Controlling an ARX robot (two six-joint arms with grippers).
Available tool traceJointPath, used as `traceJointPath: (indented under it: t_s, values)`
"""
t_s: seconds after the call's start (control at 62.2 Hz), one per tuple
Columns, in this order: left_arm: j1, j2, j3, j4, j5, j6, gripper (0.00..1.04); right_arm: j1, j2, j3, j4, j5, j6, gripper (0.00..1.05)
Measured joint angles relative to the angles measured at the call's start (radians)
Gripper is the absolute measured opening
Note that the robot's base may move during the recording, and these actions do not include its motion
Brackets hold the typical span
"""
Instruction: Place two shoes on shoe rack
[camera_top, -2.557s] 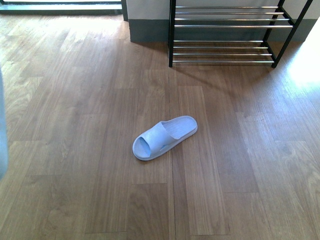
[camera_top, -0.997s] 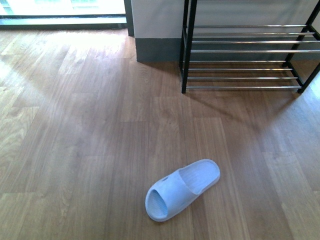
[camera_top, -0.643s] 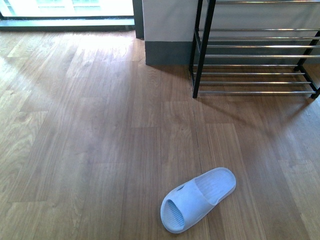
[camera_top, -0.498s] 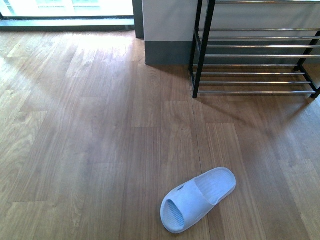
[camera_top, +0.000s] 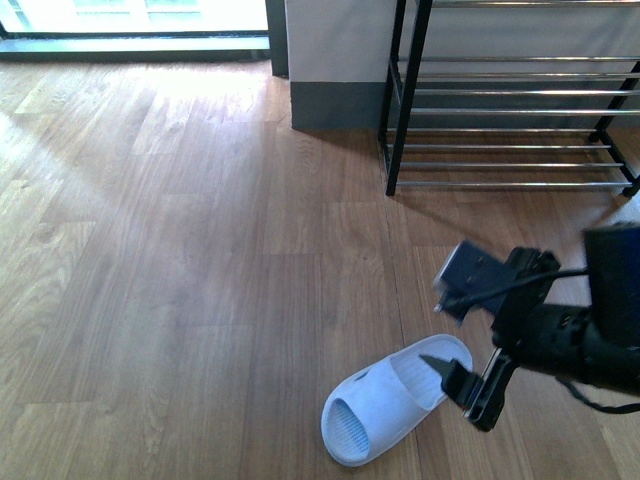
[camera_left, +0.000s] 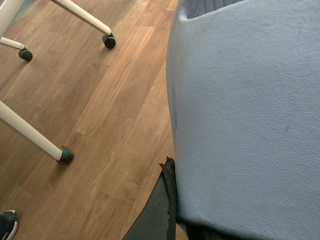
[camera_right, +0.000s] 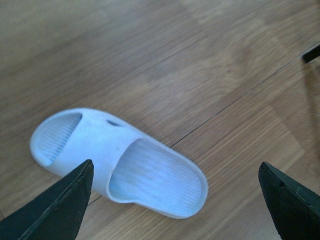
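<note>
A single slide sandal (camera_top: 390, 408) is located on the wood plank floor (camera_top: 180, 260), sole down, in the near right part of the front view. It is moulded in one piece from pale blue material. A broad strap is formed over the forefoot, with a small oval slot in its side. The toe is open, and the footbed is ribbed with fine lines. The toe end is directed toward the robot and its left, and the heel end toward the shoe rack (camera_top: 500, 110).

The rack is set against the far wall, well apart from the sandal; black uprights and chrome rods are visible.

The right gripper (camera_top: 455, 390) is positioned over the heel end. In the right wrist view the black fingertips (camera_right: 65, 200) are spread wide to either side of the sandal (camera_right: 120, 160), and nothing is gripped.

The left wrist view is largely filled by a pale blue grained surface (camera_left: 245, 110). The left gripper is shut.
</note>
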Motion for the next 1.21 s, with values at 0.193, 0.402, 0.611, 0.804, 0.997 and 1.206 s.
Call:
traceJointPath:
  t_s: [0.193,0.402,0.611,0.804,0.997,1.206]
  values:
    - [0.000,0.000,0.000,0.000,0.000,0.000,0.02,0.047,0.258,0.109,-0.031,0.003,-0.138,0.96]
    - [0.000,0.000,0.000,0.000,0.000,0.000,0.02,0.095,0.409,0.193,-0.053,-0.020,-0.226,0.96]
    - [0.000,0.000,0.000,0.000,0.000,0.000,0.02,0.115,0.453,0.288,-0.096,-0.019,-0.232,0.96]
    - [0.000,0.000,0.000,0.000,0.000,0.000,0.02,0.115,0.489,0.355,-0.158,-0.006,-0.232,0.96]
    - [0.000,0.000,0.000,0.000,0.000,0.000,0.02,0.114,0.510,0.401,-0.203,-0.002,-0.220,0.89]
    - [0.000,0.000,0.000,0.000,0.000,0.000,0.02,0.107,0.513,0.436,-0.227,0.000,-0.195,0.60]
